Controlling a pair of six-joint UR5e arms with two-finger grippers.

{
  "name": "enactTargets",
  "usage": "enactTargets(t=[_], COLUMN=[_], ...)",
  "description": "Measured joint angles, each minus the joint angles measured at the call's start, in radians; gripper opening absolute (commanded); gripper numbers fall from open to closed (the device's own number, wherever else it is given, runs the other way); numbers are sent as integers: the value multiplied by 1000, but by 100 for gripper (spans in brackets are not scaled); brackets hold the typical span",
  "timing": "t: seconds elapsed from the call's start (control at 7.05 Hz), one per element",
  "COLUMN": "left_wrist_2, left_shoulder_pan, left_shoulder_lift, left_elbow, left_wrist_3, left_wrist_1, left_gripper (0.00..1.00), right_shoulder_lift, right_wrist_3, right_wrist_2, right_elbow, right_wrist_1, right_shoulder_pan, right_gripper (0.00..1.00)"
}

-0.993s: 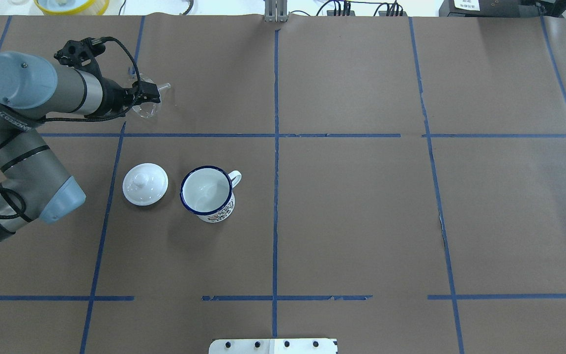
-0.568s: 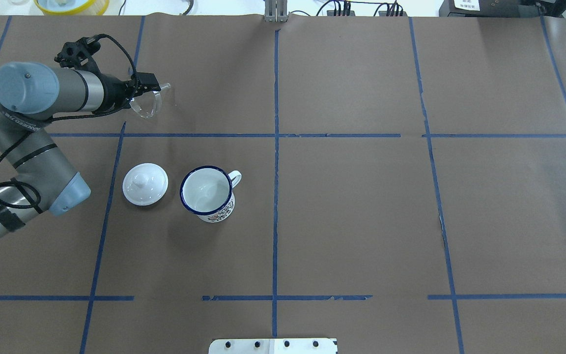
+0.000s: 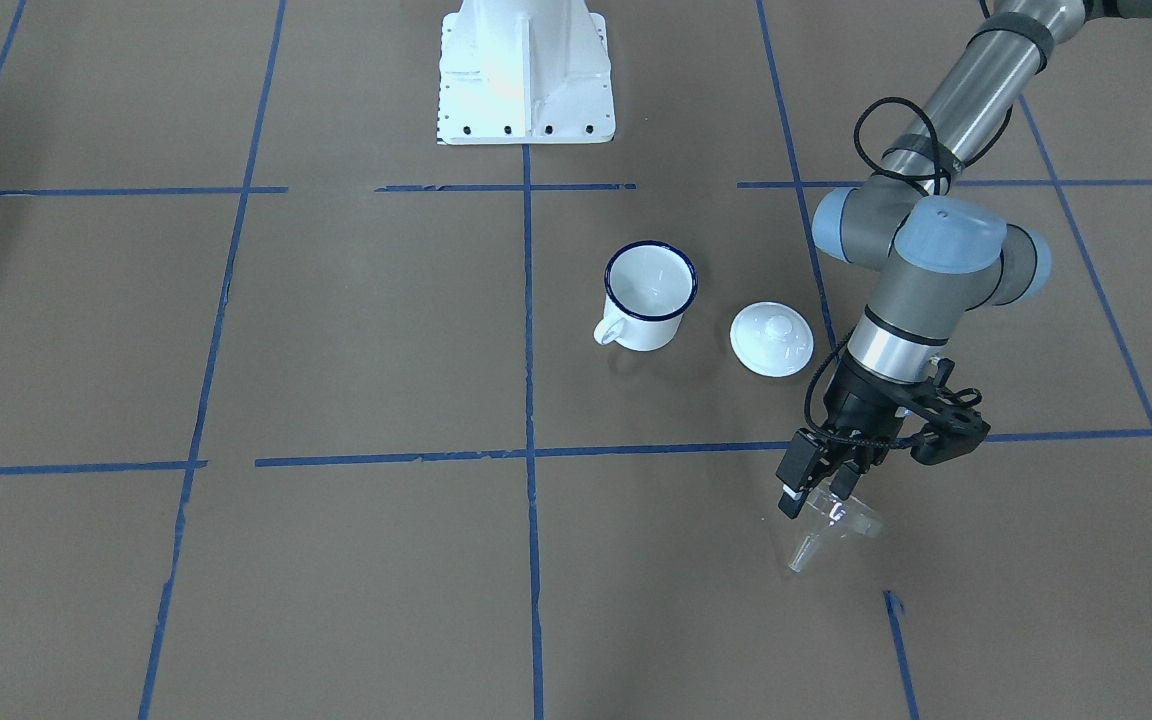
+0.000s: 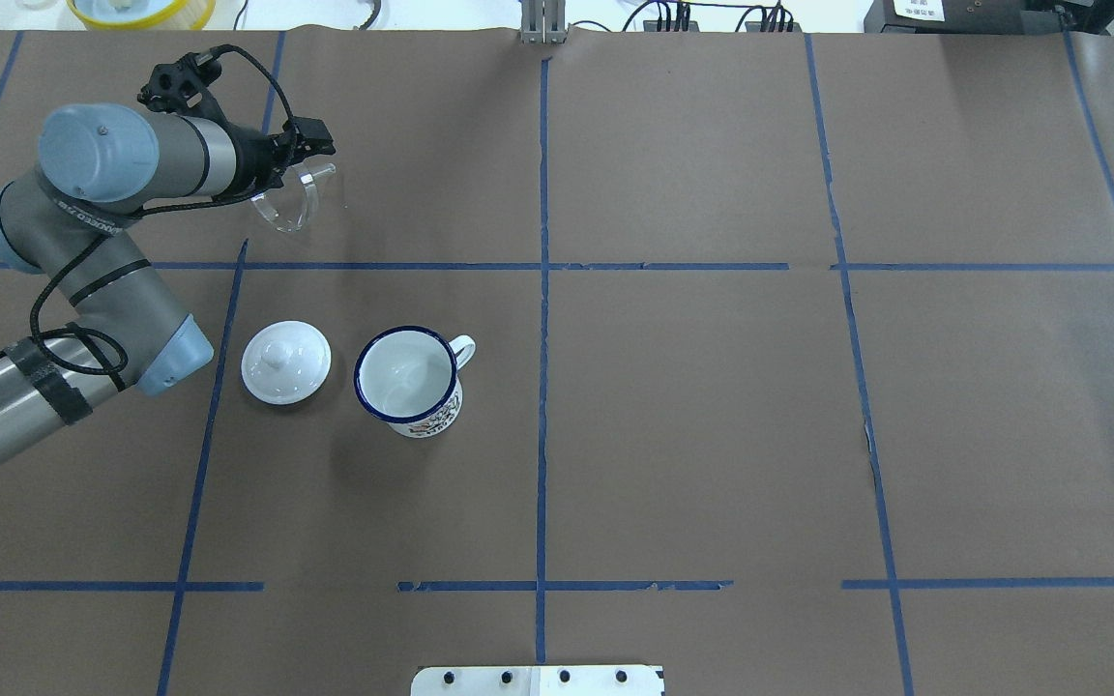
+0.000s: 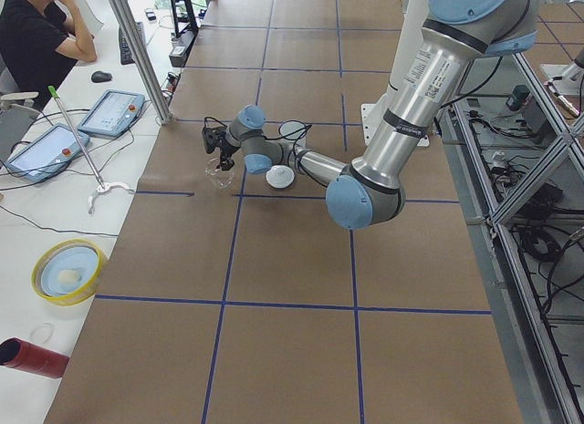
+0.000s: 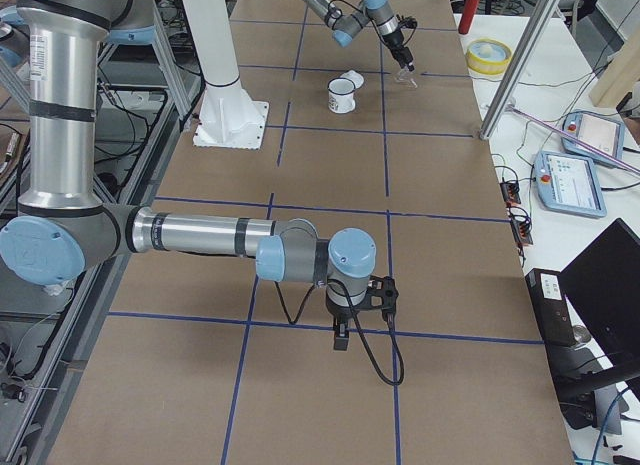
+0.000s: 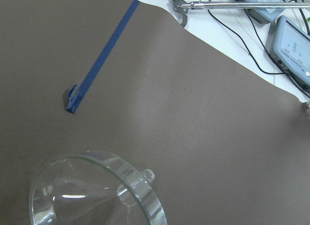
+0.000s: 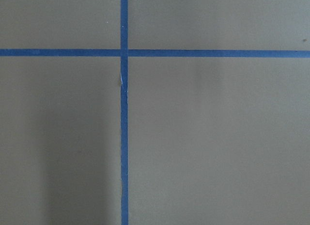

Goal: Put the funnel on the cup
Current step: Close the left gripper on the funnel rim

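The clear plastic funnel point(image 4: 286, 205) rests below my left gripper point(image 4: 303, 162), which is still open and just starting to close, at the far left of the table. In the front-facing view the funnel point(image 3: 829, 530) points its spout down and sideways, below the left gripper point(image 3: 816, 497). The left wrist view shows the funnel's cone point(image 7: 97, 193) from close up. The white mug with a blue rim point(image 4: 409, 377) stands upright and empty, nearer me and to the right of the funnel; it also shows in the front-facing view point(image 3: 648, 295). My right gripper point(image 6: 340, 335) shows only in the exterior right view, open and empty.
A white round lid with a knob point(image 4: 286, 362) lies just left of the mug. A white mounting plate point(image 4: 538, 680) sits at the near edge. A yellow bowl point(image 4: 141, 10) and a metal post point(image 4: 542, 24) stand beyond the far edge. An operator point(image 5: 41, 41) sits beyond the far edge, at the right end.
My left arm has swung forward and to the right. The gripper has moved a little farther away, and the funnel still rests on the table below it.
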Motion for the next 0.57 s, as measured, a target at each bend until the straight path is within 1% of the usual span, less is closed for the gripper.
enactTargets(t=[0.14, 0.28, 0.43, 0.57], left_wrist_2=[0, 1, 0, -2], left_shoulder_pan=[0, -1, -1, -6], left_shoulder_lift=[-3, -4, -5, -6], left_elbow=[11, 15, 16, 16], left_wrist_3=[0, 0, 0, -1], left_wrist_1=[-11, -16, -20, -33], left_gripper=[20, 4, 0, 0], right_shoulder_lift=[0, 0, 0, 0], right_wrist_3=[0, 0, 0, 0], right_wrist_2=[0, 0, 0, 0], right_elbow=[0, 0, 0, 0], right_wrist_1=[0, 0, 0, 0], right_shoulder_pan=[0, 0, 0, 0], right_gripper=[100, 100, 100, 100])
